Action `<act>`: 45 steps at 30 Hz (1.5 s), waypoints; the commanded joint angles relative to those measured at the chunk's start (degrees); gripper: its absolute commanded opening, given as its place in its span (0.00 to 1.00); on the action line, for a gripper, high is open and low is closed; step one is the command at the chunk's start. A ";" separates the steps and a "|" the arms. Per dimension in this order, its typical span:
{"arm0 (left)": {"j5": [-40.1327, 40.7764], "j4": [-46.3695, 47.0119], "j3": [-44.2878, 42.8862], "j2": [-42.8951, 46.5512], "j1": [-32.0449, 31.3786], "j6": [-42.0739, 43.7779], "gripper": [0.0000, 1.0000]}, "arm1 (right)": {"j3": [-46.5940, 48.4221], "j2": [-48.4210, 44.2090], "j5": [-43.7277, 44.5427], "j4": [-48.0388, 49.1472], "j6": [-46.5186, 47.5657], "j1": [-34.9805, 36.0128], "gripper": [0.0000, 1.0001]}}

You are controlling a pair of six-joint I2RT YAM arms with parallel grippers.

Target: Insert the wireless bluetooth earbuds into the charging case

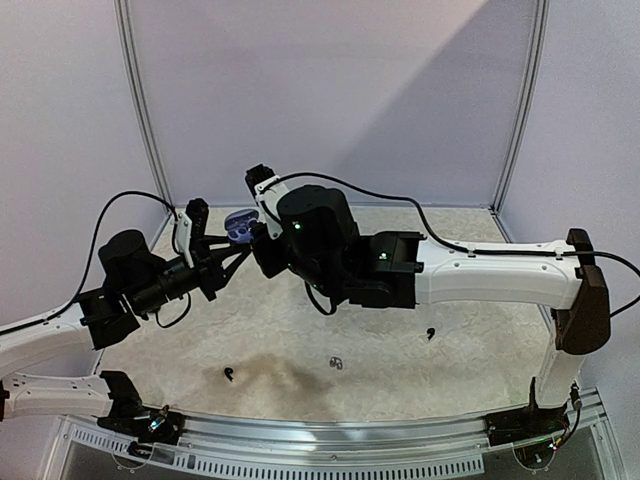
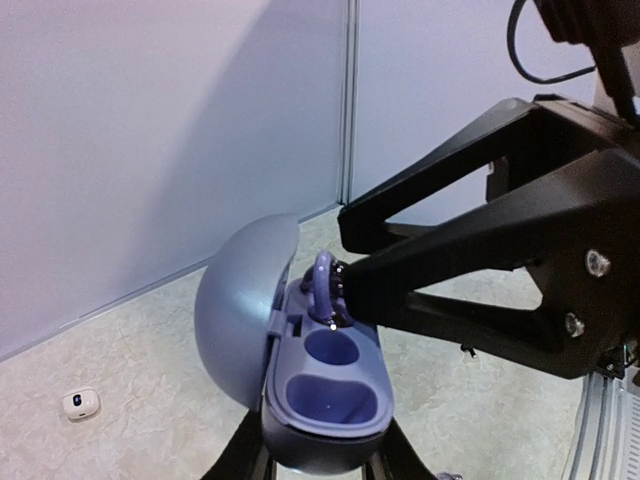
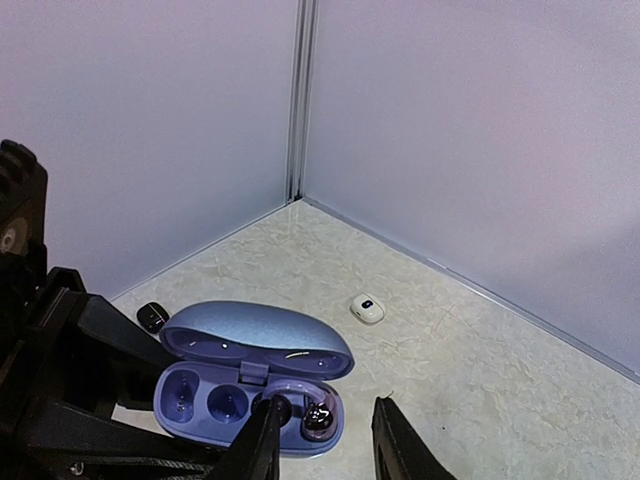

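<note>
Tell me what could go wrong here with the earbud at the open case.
The purple earbud seems to sit high in its well of the charging case; it may tip out as the right end effector pulls away. The left end effector grips only the case's near end, so a nudge could twist it.

The beige table (image 1: 470, 340) bears scattered black earbuds (image 1: 230, 375), a silvery earbud (image 1: 336, 362) and a small white case-like object.
</note>
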State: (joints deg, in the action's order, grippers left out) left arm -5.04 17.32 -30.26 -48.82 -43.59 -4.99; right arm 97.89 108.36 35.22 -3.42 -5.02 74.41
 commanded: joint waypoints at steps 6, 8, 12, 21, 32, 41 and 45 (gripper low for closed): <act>-1.72 5.09 -1.47 0.70 -0.13 -1.09 0.00 | -1.12 -0.99 -3.72 -8.92 0.97 -0.62 0.33; -1.40 5.09 -1.47 0.76 -0.09 -1.13 0.00 | -1.18 -1.12 -3.52 -9.64 1.06 -0.72 0.34; -1.46 4.69 -1.51 0.86 -0.09 -0.65 0.00 | -1.64 -1.86 -3.75 -10.47 0.97 -0.76 0.35; -2.31 3.10 -0.83 1.36 0.00 0.86 0.00 | -4.69 -10.52 -8.38 -14.56 2.19 -2.73 0.36; -4.25 1.71 -0.97 1.32 0.26 -0.40 0.00 | -7.36 -18.03 -16.82 -27.88 -12.50 -13.54 0.45; -4.98 -1.71 -1.31 2.28 0.44 -1.03 0.00 | -6.34 -3.96 -31.75 -41.01 -20.47 -16.44 0.42; -5.58 -2.12 -1.23 2.45 0.44 -0.97 0.00 | -12.68 -0.65 -40.53 -36.47 -18.77 -16.54 0.42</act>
State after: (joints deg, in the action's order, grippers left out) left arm -9.41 16.64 -30.28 -47.22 -43.42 -5.65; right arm 89.56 105.49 5.30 -38.72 -23.31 57.74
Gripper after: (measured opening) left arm 0.271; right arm 0.418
